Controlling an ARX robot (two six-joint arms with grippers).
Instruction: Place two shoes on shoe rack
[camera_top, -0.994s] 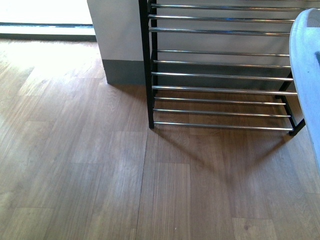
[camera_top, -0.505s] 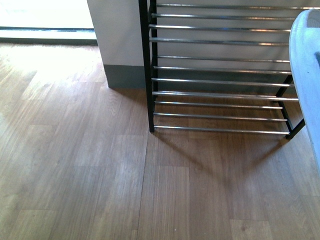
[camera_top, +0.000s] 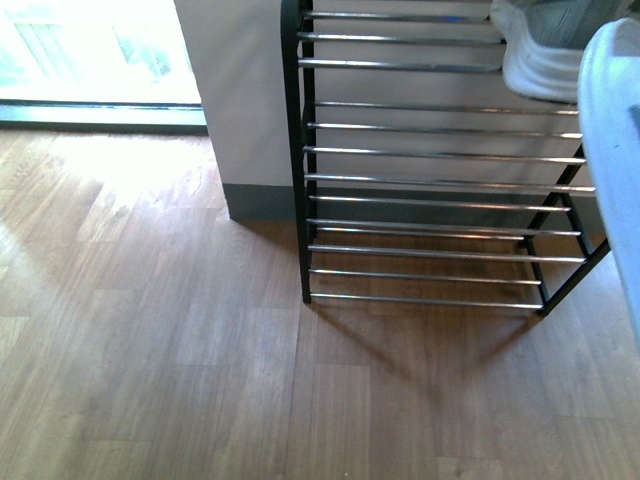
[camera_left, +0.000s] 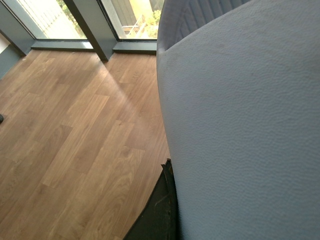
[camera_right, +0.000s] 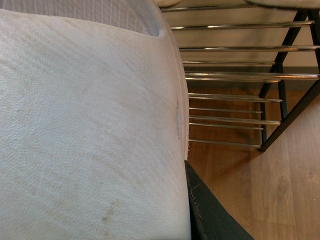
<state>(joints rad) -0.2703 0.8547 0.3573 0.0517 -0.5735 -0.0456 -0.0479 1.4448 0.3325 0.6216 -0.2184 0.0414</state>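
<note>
Two slides aloft, pale blue slide (camera_left: 240, 125) clamped in left gripper (camera_left: 165, 210), white slide (camera_right: 85, 125) in right gripper (camera_right: 200, 210), shoe rack (camera_top: 294, 150) just ahead of the latter; risk: tilted release, sole dropping between chrome rods (camera_right: 225, 75).

Home entryway: shoe rack (camera_top: 294, 150), wooden floor (camera_top: 150, 350), window (camera_top: 90, 50)

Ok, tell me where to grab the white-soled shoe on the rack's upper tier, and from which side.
Take the shoe by its rounded white-soled end, which faces out of the shoe rack. Come from the open front, level with that tier, jaws across its width: rods lie beneath and a wall behind. Its top is cut off, so this is a guess.
</note>
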